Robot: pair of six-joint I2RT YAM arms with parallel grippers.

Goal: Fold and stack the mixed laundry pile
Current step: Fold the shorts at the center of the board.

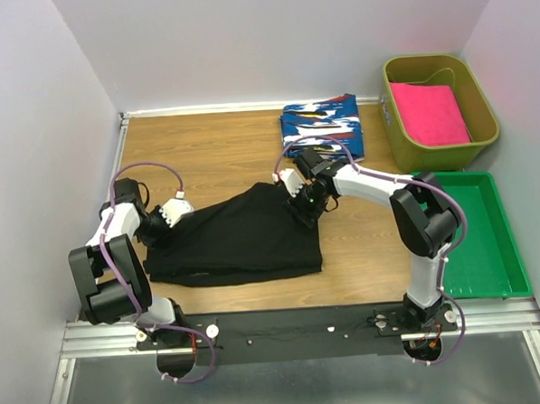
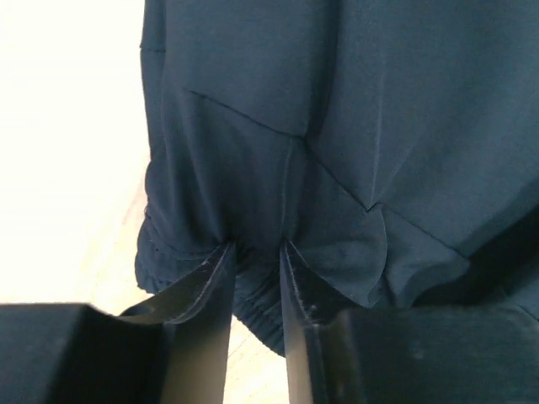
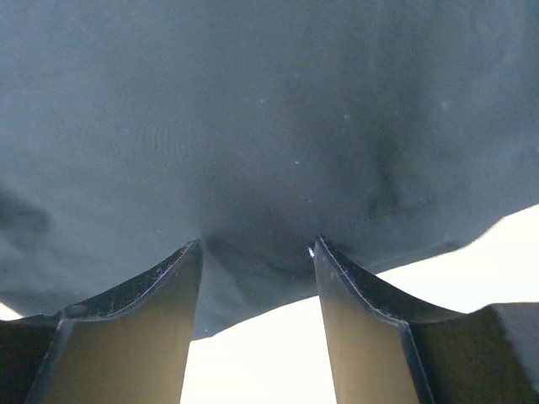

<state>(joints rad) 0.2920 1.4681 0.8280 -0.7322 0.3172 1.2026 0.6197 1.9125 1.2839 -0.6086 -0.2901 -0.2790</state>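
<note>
The plain black garment (image 1: 240, 240) lies spread in the middle of the table. My left gripper (image 1: 174, 212) is at its upper left corner. In the left wrist view the gripper (image 2: 257, 246) is closing on a gathered fold of the black garment (image 2: 354, 126) by its elastic hem. My right gripper (image 1: 299, 197) is at the garment's raised upper right corner. In the right wrist view the gripper (image 3: 257, 246) has its jaws apart, with the tips pressed against the black garment (image 3: 269, 126). The blue patterned cloth (image 1: 321, 127) lies folded at the back of the table.
An olive bin (image 1: 480, 141) at the back right holds a bright pink folded cloth (image 1: 428, 112). A green tray (image 1: 478, 236) sits along the right edge. White walls close in the table at the back and left.
</note>
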